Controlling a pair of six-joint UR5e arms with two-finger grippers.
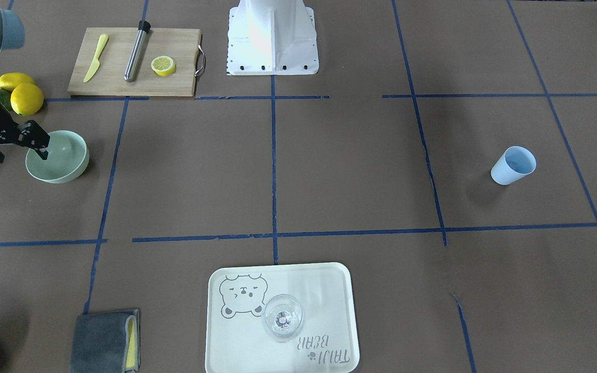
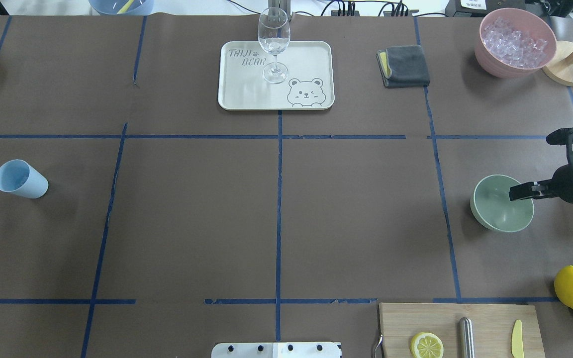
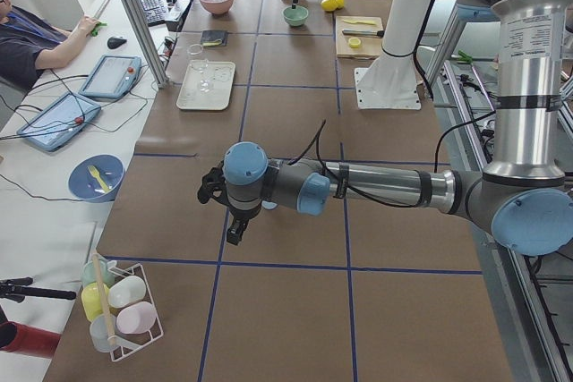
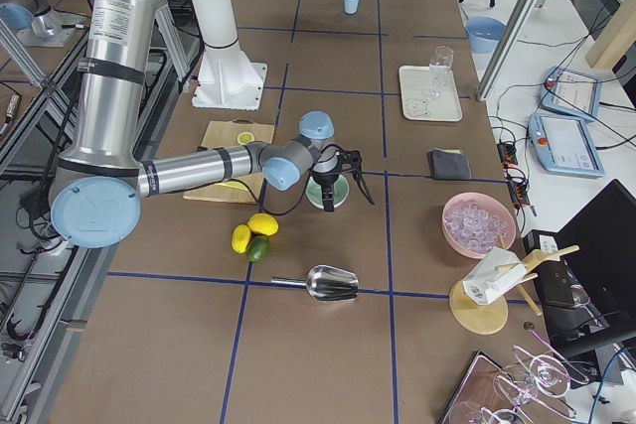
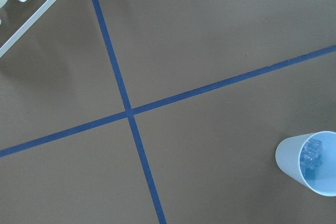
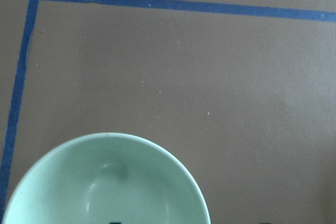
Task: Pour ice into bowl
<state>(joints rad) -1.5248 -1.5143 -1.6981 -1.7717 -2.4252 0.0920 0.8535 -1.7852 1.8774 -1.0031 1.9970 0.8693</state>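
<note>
Right gripper (image 1: 22,155) spread wide, straddling the bowl's (image 1: 65,166) rim, one finger inside, clasping nothing; left gripper (image 3: 231,221): wide open, empty.

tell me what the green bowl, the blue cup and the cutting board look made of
Bowl: probably matte plastic or melamine, going by the flat mint colour and soft sheen without hard glare. Matte ceramic is possible.
Cup: likely thin plastic, with smooth, evenly pale blue walls.
Board: wood with a pale tan surface, faint grain and a dull finish.
</note>
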